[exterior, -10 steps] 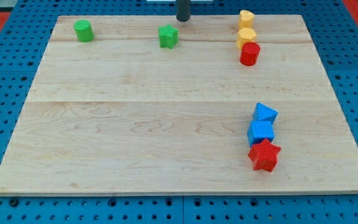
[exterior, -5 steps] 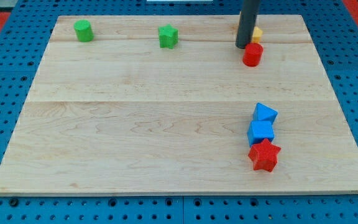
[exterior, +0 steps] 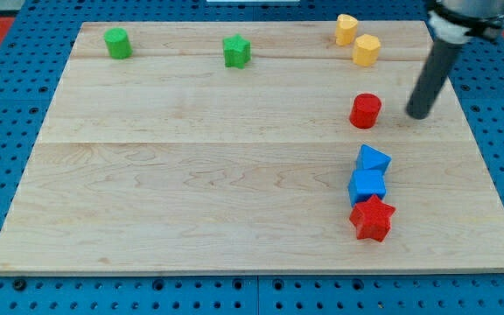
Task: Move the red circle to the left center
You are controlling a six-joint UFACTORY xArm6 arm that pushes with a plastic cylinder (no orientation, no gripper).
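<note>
Red circle [exterior: 366, 110] lies just to the view's left of my tip [exterior: 419, 115], near but apart from it, at almost the same height in the view; a round block, it has no long axis to align with. The single arm carries no pincer, only a dark rod, so nothing is held or touched. The push, in my judgement, should run toward the view's left across the wooden tabletop [exterior: 191, 166], since the tip already stands on the circle's far side from the goal.
</note>
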